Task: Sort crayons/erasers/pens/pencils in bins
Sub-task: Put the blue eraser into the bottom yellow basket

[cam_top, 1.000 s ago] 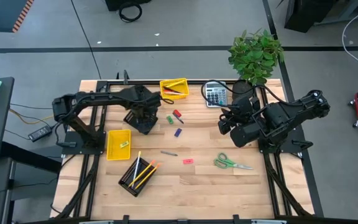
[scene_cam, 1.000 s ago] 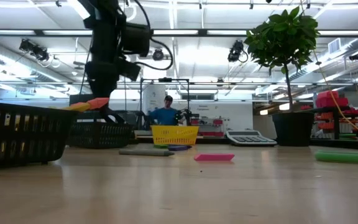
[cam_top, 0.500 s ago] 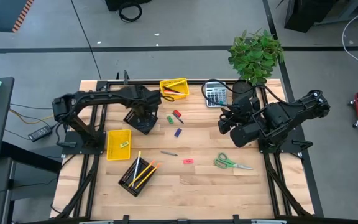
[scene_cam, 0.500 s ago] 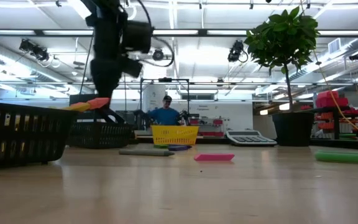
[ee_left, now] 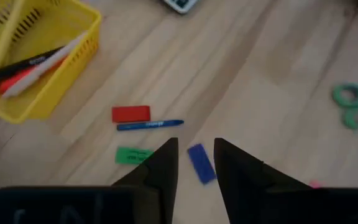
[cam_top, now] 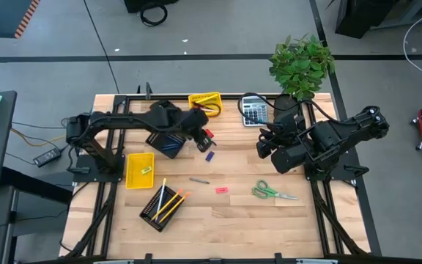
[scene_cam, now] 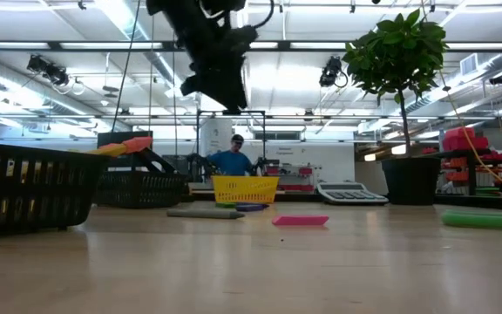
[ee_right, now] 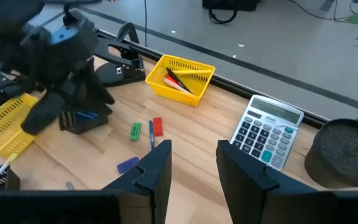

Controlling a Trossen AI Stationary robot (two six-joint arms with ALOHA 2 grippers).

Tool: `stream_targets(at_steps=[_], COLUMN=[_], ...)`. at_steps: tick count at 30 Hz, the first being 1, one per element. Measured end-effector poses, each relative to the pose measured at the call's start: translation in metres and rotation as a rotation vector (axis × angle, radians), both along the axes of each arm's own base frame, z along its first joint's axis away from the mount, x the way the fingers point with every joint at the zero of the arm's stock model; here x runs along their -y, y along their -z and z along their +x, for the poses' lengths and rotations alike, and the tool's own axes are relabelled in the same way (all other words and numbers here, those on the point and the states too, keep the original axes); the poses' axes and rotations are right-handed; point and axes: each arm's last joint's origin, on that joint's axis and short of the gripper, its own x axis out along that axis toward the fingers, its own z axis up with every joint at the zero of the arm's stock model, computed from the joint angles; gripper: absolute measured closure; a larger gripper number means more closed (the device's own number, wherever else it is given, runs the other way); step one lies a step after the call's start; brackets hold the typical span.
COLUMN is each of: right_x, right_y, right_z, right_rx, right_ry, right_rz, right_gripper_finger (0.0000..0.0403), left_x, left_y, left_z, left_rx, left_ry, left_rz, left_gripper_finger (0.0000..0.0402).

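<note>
Currently the left hand (ee_left: 196, 146) hangs above the light wooden surface (cam_top: 255, 216), a little in front of the bright yellow plastic bin at the back (ee_left: 55, 93). Its 2 dark fingers stand apart and nothing is between them. In the left wrist view a small blue eraser block lies on the surface and shows in the gap between the fingers, not touched by them. Near the blue eraser lie a small red eraser block (ee_left: 131, 114), a slim blue pen (ee_left: 150, 124) just beside it, and a small green eraser block (ee_left: 133, 155). The back yellow bin holds several pens, black and red.

A black wire mesh bin near the left arm (ee_right: 82, 118) has something blue inside. A second yellow plastic bin (cam_top: 134, 161) at the left side holds 1 small eraser. A second black wire mesh bin (cam_top: 149, 211) at the front holds long yellow and orange pencils (cam_top: 168, 204), which stick out over its edge. A pink eraser block (cam_top: 221, 190) and a thin grey stick (cam_top: 199, 180) lie apart on the open surface.

The right hand (ee_right: 194, 149) waits at the right side, raised, with its fingers apart and empty. Green-handled scissors (cam_top: 273, 193), a grey calculator (cam_top: 253, 111) and a potted green plant (cam_top: 301, 66) are also on that side.
</note>
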Motion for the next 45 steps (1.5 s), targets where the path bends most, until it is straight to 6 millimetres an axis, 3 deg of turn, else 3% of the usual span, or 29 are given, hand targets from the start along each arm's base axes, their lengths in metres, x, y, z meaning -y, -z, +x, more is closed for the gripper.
stream_targets(at_steps=[6, 13, 20, 26, 34, 45], right_x=[-0.002, -0.011, -0.026, -0.029, -0.028, -0.028], right_y=[0.001, 0.003, 0.004, 0.005, 0.005, 0.004], right_z=[-0.001, -0.004, -0.011, -0.016, -0.016, -0.016], right_rx=[-0.032, -0.105, -0.145, -0.183, -0.168, -0.137], right_ry=[-0.033, -0.136, -0.229, -0.254, -0.239, -0.204], right_rz=[0.029, 0.063, 0.074, 0.053, 0.052, 0.073], right_gripper_finger=[0.0270, 0.0270, 0.0270, 0.0270, 0.0270, 0.0270], left_x=[0.023, 0.024, 0.023, 0.022, 0.019, 0.019], left_y=[0.027, 0.072, 0.100, 0.105, 0.116, 0.130], left_z=[0.026, 0.042, 0.050, 0.055, 0.055, 0.064], left_rx=[-0.015, -0.091, -0.108, -0.088, -0.217, -0.269], left_ry=[0.003, -0.076, -0.147, -0.185, -0.166, -0.124], left_rz=[0.134, -0.040, -0.255, -0.265, -0.230, -0.222], left_gripper_finger=[0.0299, 0.0262, 0.0200, 0.0207, 0.0239, 0.0223])
